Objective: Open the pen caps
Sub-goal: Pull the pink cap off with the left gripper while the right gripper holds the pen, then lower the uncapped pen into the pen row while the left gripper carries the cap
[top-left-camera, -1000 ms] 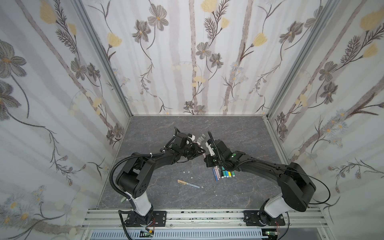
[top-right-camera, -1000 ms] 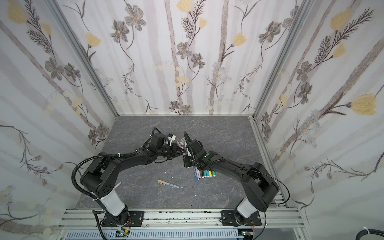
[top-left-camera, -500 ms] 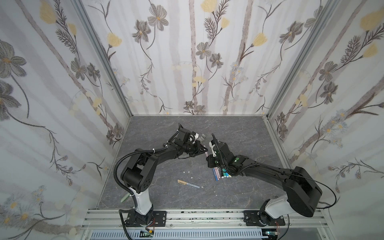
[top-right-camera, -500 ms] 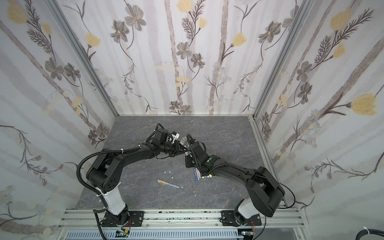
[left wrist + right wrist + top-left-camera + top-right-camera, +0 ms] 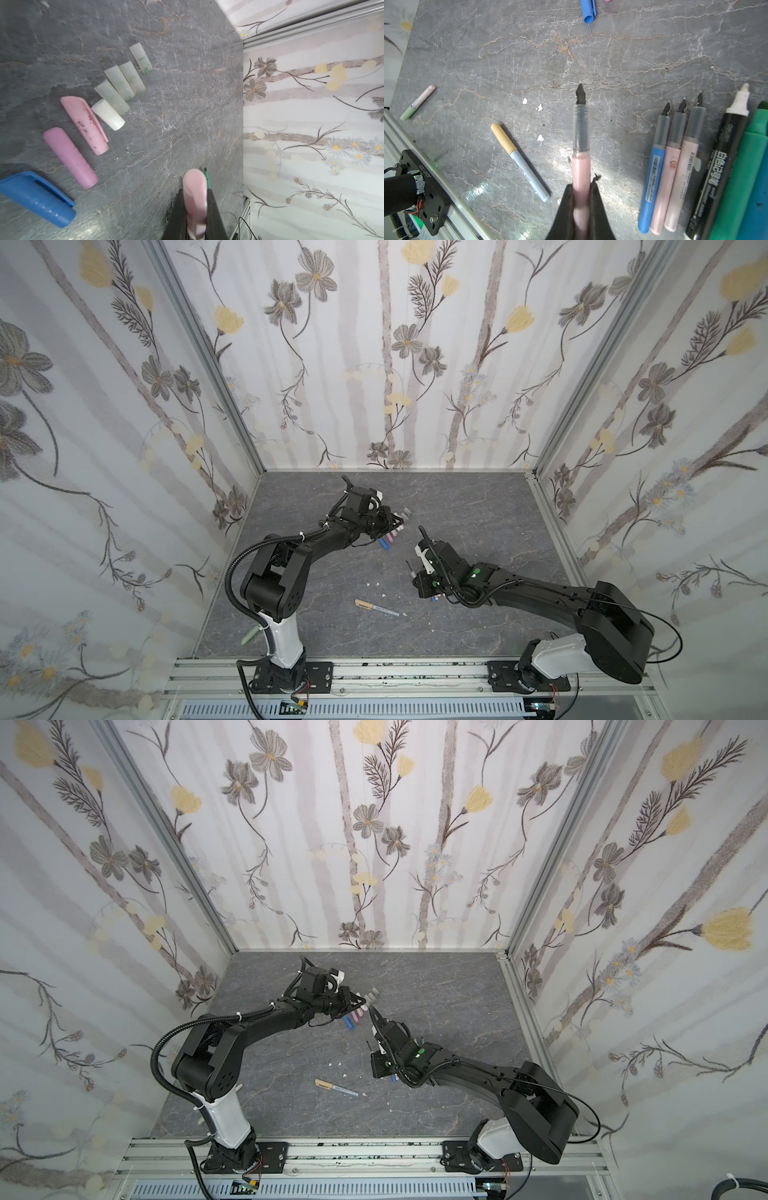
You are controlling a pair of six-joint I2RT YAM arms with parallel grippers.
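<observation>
- Eight loose pen caps (image 5: 119,82) are lying in a slanting row on the grey table (image 5: 457,510), a little left of the middle. A blue cap (image 5: 35,199) is sitting at the near end, then a purple cap (image 5: 69,158), a stained pink clip cap (image 5: 85,124), a white cap (image 5: 108,114) and four frosted ones running toward the far right.
- A ninth, a pale pink cap (image 5: 195,185), is sitting clamped between the closed jaws of the left gripper (image 5: 195,195), close to the row and not touching it.
- The right gripper (image 5: 581,188) is pinching the barrel of an uncapped pink pen (image 5: 581,149), whose black nib is pointing toward the far side.
- Under the right arm, more uncapped pens are lying side by side: a blue pen (image 5: 652,176), two pale pink pens (image 5: 666,176), a black marker (image 5: 718,172) and a green highlighter (image 5: 745,166).
- A tan-capped pen (image 5: 376,608) is lying alone near the front, still capped.
- A green-and-pink pen (image 5: 418,102) is lying at the near left, by the left arm's base.
- A few white crumbs (image 5: 538,108) are lying between the arms.
</observation>
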